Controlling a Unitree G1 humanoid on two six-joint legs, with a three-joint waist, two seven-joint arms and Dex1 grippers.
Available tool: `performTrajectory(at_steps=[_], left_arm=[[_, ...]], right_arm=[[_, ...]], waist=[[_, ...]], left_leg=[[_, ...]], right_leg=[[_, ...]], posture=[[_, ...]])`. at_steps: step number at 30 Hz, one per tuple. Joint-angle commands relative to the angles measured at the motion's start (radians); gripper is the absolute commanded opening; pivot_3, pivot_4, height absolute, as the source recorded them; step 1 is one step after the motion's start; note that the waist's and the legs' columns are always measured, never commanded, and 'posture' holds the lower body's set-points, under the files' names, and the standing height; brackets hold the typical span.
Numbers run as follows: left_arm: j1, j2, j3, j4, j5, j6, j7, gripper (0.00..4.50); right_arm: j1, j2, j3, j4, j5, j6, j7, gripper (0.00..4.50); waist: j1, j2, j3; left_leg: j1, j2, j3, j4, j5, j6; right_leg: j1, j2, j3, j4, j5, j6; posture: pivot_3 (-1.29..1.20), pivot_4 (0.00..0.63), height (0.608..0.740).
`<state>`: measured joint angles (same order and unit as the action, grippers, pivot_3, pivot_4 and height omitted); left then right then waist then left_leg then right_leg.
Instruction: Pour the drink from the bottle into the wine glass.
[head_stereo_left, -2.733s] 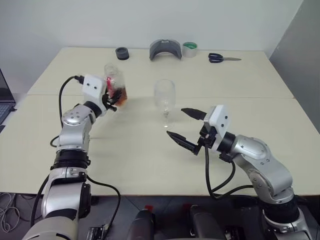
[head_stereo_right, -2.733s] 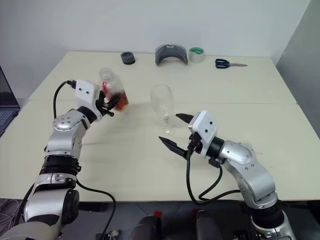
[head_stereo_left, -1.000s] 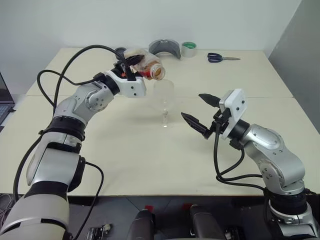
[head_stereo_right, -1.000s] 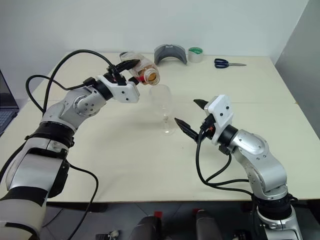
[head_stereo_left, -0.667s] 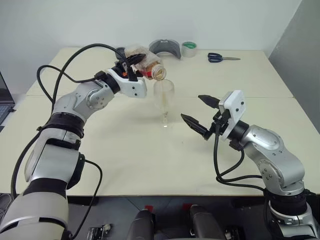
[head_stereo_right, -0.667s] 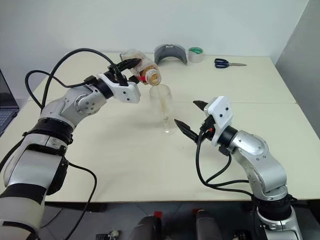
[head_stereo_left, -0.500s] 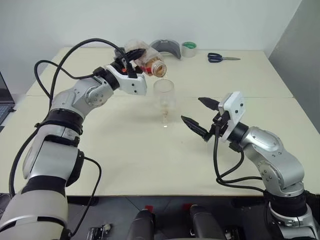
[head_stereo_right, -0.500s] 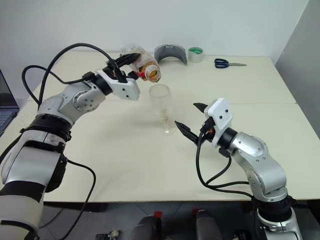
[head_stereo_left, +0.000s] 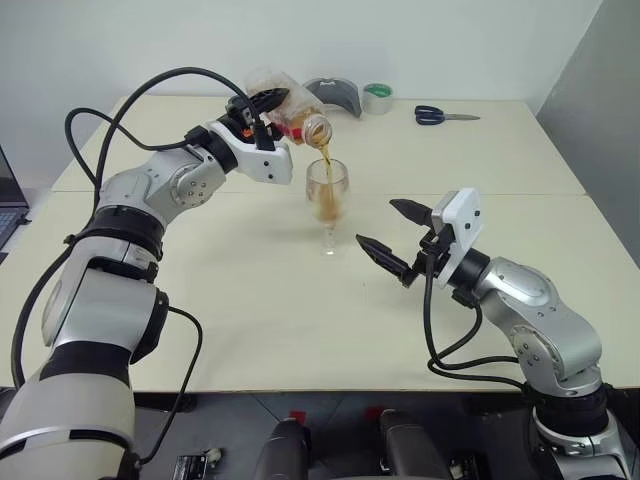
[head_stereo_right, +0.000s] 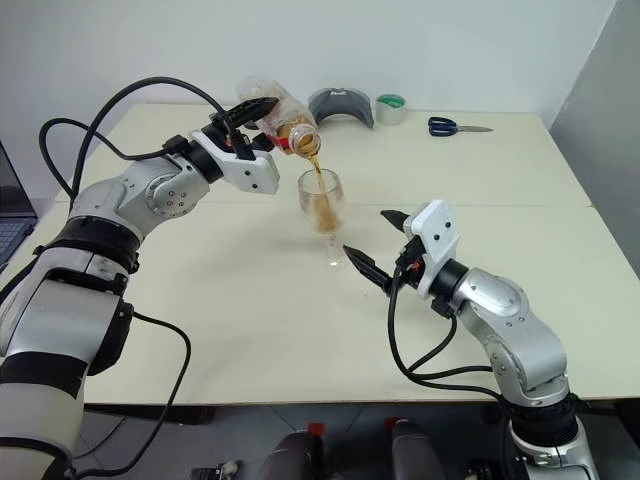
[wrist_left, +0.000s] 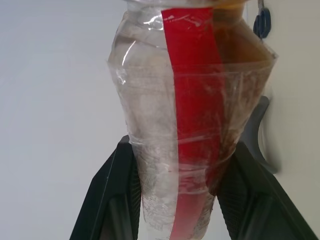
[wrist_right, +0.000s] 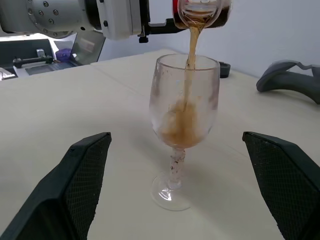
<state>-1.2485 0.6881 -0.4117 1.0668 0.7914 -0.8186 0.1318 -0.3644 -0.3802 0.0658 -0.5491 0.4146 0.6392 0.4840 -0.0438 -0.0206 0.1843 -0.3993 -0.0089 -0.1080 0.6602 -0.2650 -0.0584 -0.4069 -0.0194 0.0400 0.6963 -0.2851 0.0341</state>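
My left gripper (head_stereo_left: 262, 106) is shut on the clear bottle (head_stereo_left: 290, 110), which has a red label strip (wrist_left: 192, 110). The bottle is tipped with its mouth (wrist_right: 202, 11) just above the wine glass (head_stereo_left: 327, 195). A thin stream of the reddish-brown drink (wrist_right: 191, 55) falls into the bowl, and drink (head_stereo_right: 323, 210) fills its lower part. The glass stands upright on the table (head_stereo_left: 250, 300). My right gripper (head_stereo_left: 374, 222) is open just to the right of the glass, near its stem. Its fingers (wrist_right: 82, 180) stand wide on either side and do not touch it.
At the back of the table lie a grey curved object (head_stereo_left: 333, 92), a green tape roll (head_stereo_left: 378, 97) and blue-handled scissors (head_stereo_left: 443, 115). A laptop's edge (head_stereo_left: 5, 205) shows at far left. A seam crosses the table behind the glass.
The bottle has tipped further, and its mouth now sits over the glass. A steady stream flows and the level in the bowl has risen. My right gripper has moved slightly.
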Motion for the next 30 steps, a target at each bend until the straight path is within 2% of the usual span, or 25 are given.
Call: performTrajectory(at_steps=[1, 30], left_arm=[[-0.049, 0.009, -0.001, -0.003, 0.000, -0.006, 0.039, 1.69], [-0.086, 0.015, -0.050, 0.039, 0.019, 0.005, 0.098, 1.69]], right_arm=[[-0.001, 0.021, 0.017, -0.062, 0.000, -0.006, -0.030, 4.50], [-0.029, 0.038, 0.041, -0.113, 0.031, 0.039, -0.056, 4.50]], waist=[[0.000, 0.000, 0.000], [-0.001, 0.000, 0.000]], left_leg=[[0.000, 0.000, 0.000, 0.000, 0.000, 0.000], [0.000, 0.000, 0.000, 0.000, 0.000, 0.000]], right_leg=[[0.000, 0.000, 0.000, 0.000, 0.000, 0.000], [0.000, 0.000, 0.000, 0.000, 0.000, 0.000]], posture=[[0.00, 0.150, 0.740], [0.00, 0.150, 0.740]])
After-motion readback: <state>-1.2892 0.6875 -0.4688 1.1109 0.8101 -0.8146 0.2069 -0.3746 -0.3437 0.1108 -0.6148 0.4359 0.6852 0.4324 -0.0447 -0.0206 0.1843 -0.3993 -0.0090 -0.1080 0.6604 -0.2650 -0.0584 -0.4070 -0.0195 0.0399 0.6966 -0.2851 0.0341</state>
